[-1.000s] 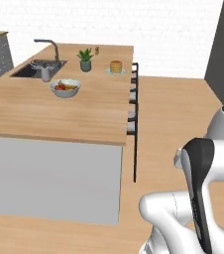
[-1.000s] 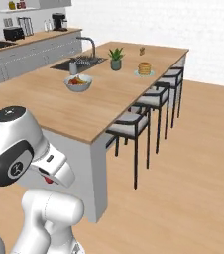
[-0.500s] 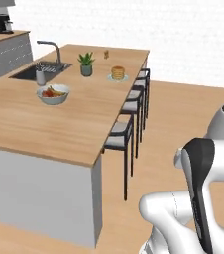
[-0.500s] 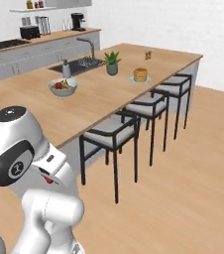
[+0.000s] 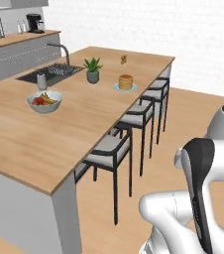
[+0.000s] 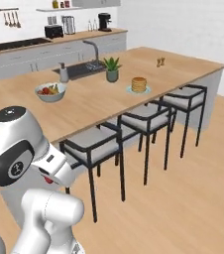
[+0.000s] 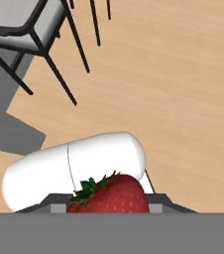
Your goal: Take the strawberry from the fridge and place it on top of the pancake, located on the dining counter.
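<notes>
Here we hold the strawberry (image 7: 113, 194) in the gripper (image 7: 109, 208): in the hand view the red berry with its green leaves sits right at the bottom, between the grey finger bases, so the fingers are closed on it. Beyond the strawberry lies wood floor (image 7: 173, 84), with a stool (image 7: 22, 30) at the upper left of that view.

We take the pancake (image 5: 126, 81) as our landmark. It is a small golden stack on a pale plate (image 5: 118, 88), and it sits on the counter (image 5: 59, 129) near the edge that faces the stools. In the right base view the pancake (image 6: 139, 84) stands just above the middle stool.

A potted plant (image 5: 92, 69) stands near the pancake, further in from the stool edge. Past the plant, away from the pancake, is the sink (image 5: 52, 74) with its curved tap (image 5: 59, 49). A white bowl (image 5: 44, 101) of red and yellow fruit sits well apart from the pancake, toward our end of the counter. A small brown item (image 5: 123, 59) stands behind the pancake, toward the counter's far end; we cannot tell what it is.

Three stools (image 5: 111, 149) line the counter below the pancake's edge.
</notes>
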{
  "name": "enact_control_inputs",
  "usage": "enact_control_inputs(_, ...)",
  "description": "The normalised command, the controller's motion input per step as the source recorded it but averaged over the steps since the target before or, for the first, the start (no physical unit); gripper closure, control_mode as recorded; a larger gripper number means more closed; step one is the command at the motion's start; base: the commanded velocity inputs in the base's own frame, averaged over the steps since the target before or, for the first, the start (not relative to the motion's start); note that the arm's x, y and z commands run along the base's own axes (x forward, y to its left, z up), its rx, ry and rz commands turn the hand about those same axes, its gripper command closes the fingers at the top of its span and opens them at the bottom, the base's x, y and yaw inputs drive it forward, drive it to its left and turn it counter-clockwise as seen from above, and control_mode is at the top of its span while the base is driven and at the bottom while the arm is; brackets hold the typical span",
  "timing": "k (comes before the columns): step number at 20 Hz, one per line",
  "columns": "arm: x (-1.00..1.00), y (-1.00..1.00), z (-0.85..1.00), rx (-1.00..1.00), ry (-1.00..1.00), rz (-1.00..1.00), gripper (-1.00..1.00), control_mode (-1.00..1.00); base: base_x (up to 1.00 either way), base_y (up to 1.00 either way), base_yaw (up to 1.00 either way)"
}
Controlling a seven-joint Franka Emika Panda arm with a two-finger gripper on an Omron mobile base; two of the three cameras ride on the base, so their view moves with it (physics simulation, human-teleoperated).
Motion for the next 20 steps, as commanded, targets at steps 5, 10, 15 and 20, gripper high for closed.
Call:
enact_control_inputs(5,0.0,0.0,0.0,0.0,0.0,0.0,1.0,1.0,0.47,-1.0,0.43)
enact_control_inputs(10,0.0,0.0,0.0,0.0,0.0,0.0,1.0,1.0,0.29,-0.99,0.55)
enact_control_inputs(15,0.0,0.0,0.0,0.0,0.0,0.0,1.0,1.0,0.09,-0.99,0.61)
enact_control_inputs(20,0.0,0.0,0.0,0.0,0.0,0.0,1.0,1.0,0.01,-1.0,0.53)
